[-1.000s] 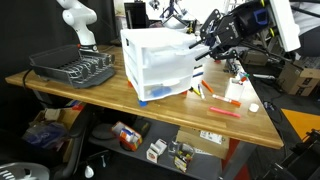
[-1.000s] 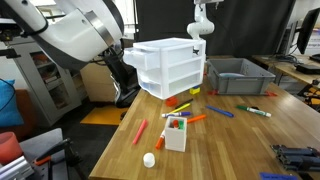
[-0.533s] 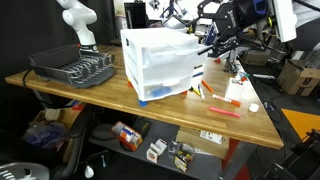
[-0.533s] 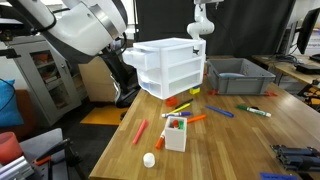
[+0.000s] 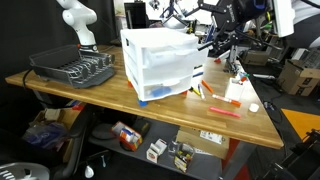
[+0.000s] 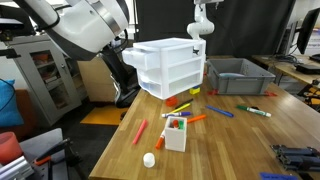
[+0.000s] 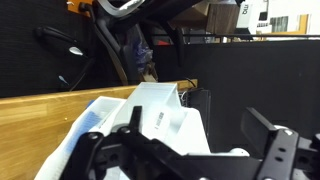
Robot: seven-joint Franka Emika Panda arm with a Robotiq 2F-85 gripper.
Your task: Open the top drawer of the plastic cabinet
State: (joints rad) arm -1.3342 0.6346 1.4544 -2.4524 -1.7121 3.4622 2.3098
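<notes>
Exterior view, bench seen from its long side.
- Cabinet (image 5: 160, 62): white plastic, upright on the wooden bench (image 5: 100, 92), about mid-bench. Drawer fronts face right and near, and the top one sticks out past the others. The top drawer (image 5: 195, 52) is the uppermost front.
- Pincer (image 5: 212, 42): dark, just beside the cabinet's upper right corner, level with the top drawer. Contact cannot be told here.
- Rack (image 5: 75, 68): dark wire, on the left end of the bench, close beside the cabinet.
- Box (image 5: 235, 92), red marker (image 5: 225, 112) and white cap (image 5: 254, 106): on the right end.

Exterior view, from the bench's end.
- Arm (image 6: 90, 28): large and white, at upper left, reaching to the cabinet's near-left corner.
- Cabinet: far left on the bench.
- Grey bin (image 6: 238, 75): right of the cabinet.
- Box holding markers: near centre, with loose markers around it and the cap nearer.
- Second arm (image 6: 200, 20): white, behind the cabinet.

Wrist view.
- Pincer: its two dark fingers (image 7: 275, 148) stand wide apart, gripping nothing.
- Cabinet: its white top lies between and beyond the fingers.
</notes>
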